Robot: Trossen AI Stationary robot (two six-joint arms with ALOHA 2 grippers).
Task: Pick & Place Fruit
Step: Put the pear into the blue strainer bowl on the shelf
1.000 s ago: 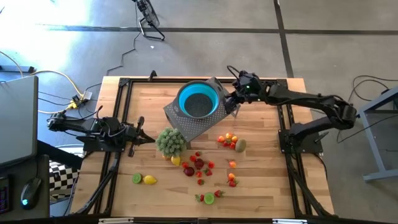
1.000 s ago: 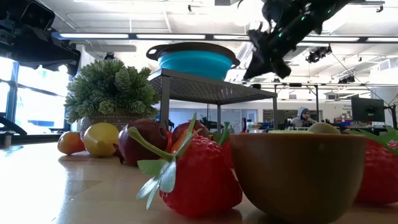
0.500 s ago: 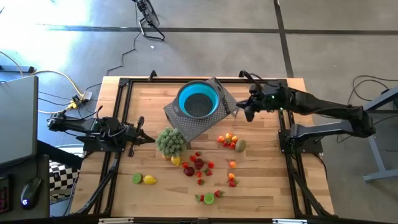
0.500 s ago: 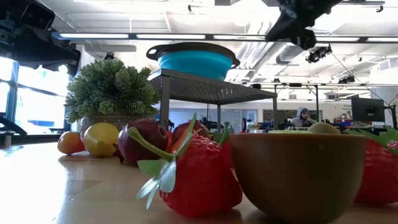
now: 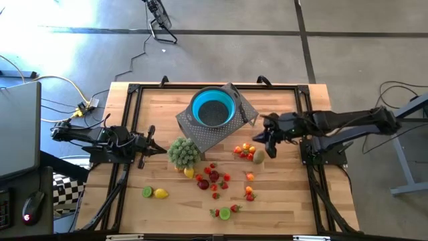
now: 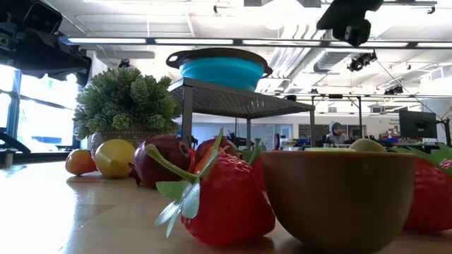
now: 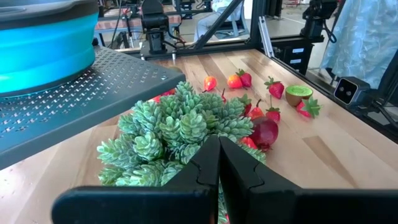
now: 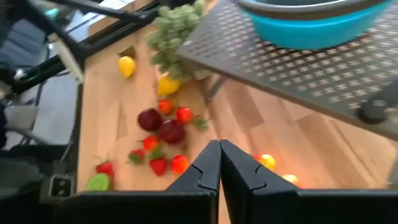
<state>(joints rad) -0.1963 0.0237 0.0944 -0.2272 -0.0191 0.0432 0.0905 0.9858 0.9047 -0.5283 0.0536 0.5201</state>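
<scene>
Now we look at the table (image 5: 281, 194) and the blue bowl (image 5: 214, 108) up on its rack (image 5: 221, 137). Our fruit (image 5: 214, 177) lies spread below, near the plant (image 5: 183, 151). Each piece looks small, light and smooth, so we pinch around its middle. Right gripper (image 5: 257, 138) hangs closed and empty beside some fruit; left gripper (image 5: 160, 150) waits closed. From the low view, a strawberry (image 6: 226, 204) fills the front.

A wooden table (image 5: 281, 201) carries scattered fruit (image 5: 214, 177) at centre, a potted plant (image 5: 183, 152) and a perforated metal stand (image 5: 217, 134) above centre.
</scene>
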